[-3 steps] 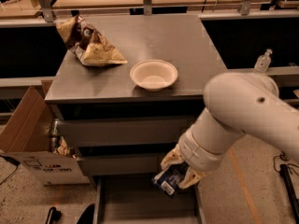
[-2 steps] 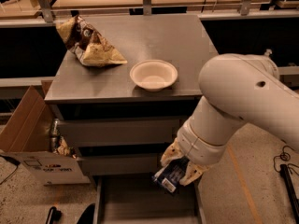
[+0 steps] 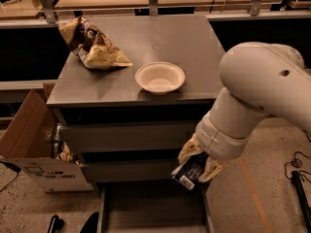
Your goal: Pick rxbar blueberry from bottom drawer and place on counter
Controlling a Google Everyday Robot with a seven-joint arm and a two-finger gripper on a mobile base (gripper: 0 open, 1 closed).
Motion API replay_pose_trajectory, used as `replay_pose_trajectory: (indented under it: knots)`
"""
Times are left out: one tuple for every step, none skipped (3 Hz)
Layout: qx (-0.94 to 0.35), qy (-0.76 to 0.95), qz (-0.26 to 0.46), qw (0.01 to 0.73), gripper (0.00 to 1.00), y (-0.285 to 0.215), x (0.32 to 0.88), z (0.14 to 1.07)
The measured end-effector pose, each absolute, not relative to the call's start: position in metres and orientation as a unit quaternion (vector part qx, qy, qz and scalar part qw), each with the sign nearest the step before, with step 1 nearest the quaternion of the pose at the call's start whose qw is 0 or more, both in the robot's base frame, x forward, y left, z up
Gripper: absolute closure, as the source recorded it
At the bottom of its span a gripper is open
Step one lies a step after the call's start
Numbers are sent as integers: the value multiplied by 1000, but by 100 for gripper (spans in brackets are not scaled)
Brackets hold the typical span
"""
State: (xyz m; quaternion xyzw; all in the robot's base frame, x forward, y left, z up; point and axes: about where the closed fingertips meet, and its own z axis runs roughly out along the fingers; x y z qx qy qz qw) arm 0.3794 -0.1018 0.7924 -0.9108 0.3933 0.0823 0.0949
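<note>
My gripper [image 3: 195, 166] hangs at the end of the big white arm, just above the right back corner of the open bottom drawer [image 3: 150, 208]. Its tan fingers [image 3: 188, 151] are shut on the rxbar blueberry [image 3: 187, 174], a dark blue wrapper with a pale label end, held in the air in front of the middle drawer front. The drawer's tray shows nothing else inside. The counter [image 3: 165, 42], the dark grey cabinet top, lies above and to the left of the gripper.
A white bowl [image 3: 160, 77] sits near the counter's front edge. A tan-and-brown chip bag [image 3: 92, 45] lies at its back left. An open cardboard box [image 3: 34, 147] stands left of the cabinet. Cables [image 3: 299, 171] lie on the floor at right.
The arm has risen and shifted slightly right, lifting the bar a little higher above the open drawer. The grip on the bar is unchanged.
</note>
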Motion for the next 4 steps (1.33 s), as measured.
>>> replay_pose_trajectory:
  knots:
    - [-898,424,63,97,100,-150,410,818]
    - [-883,452,40,119,100,-195,465,857]
    - [-859,484,25,163,100,-206,510,887]
    - [-806,542,33,236,100,-204,548,911]
